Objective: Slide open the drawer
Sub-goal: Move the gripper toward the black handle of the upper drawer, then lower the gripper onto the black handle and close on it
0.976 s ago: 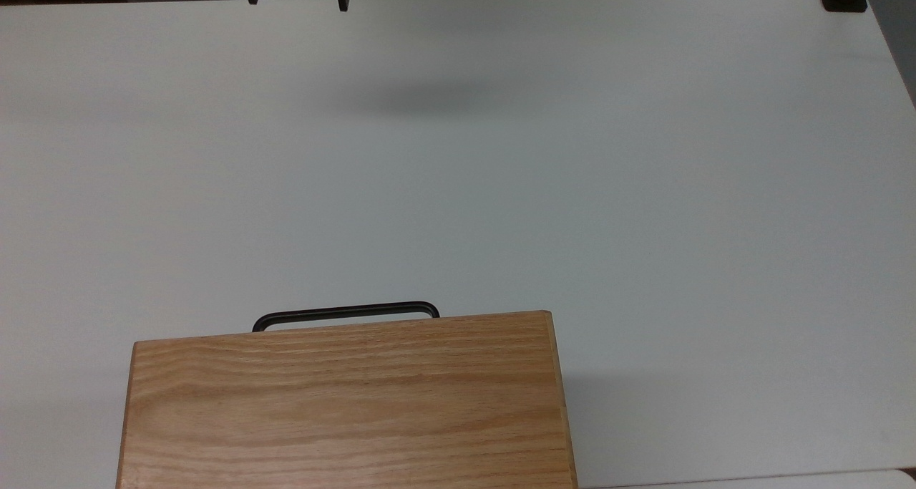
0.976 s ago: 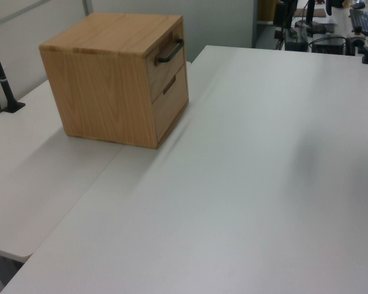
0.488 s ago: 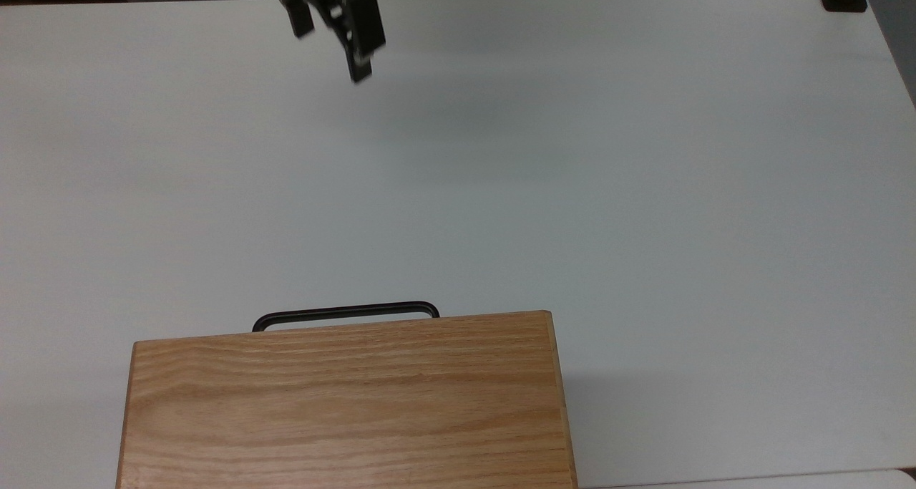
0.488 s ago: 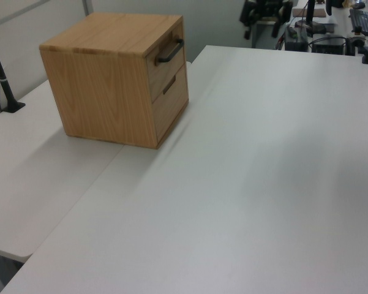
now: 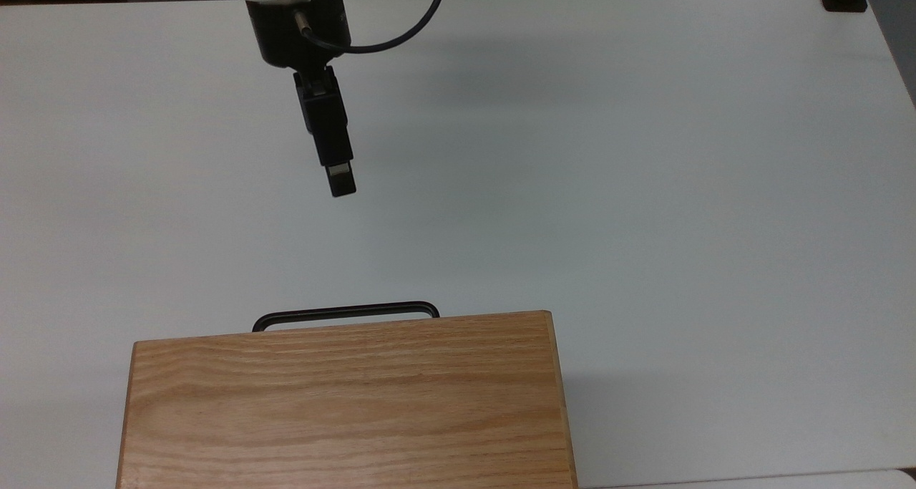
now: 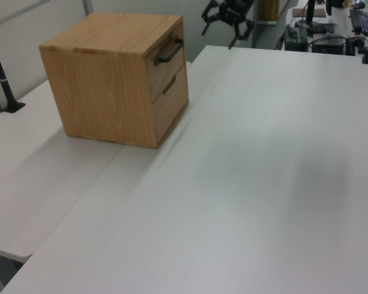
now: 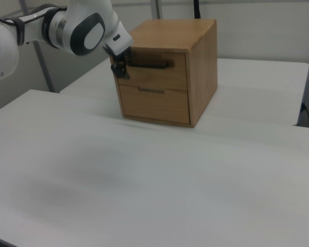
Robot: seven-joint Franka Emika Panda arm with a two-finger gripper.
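Top view overhead; left, right views oblique, opp. sides, sharing cabinet (image 6: 116, 79).

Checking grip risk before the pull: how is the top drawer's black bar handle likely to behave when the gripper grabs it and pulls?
The black bar handle looks like thin rigid metal, so it should not flex. It stands off the drawer front, leaving room for a finger behind. The smooth bar may slip sideways. The cabinet sits loose on the table and might slide along.

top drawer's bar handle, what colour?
Black. The handle on the drawer shows clearly in the left view.
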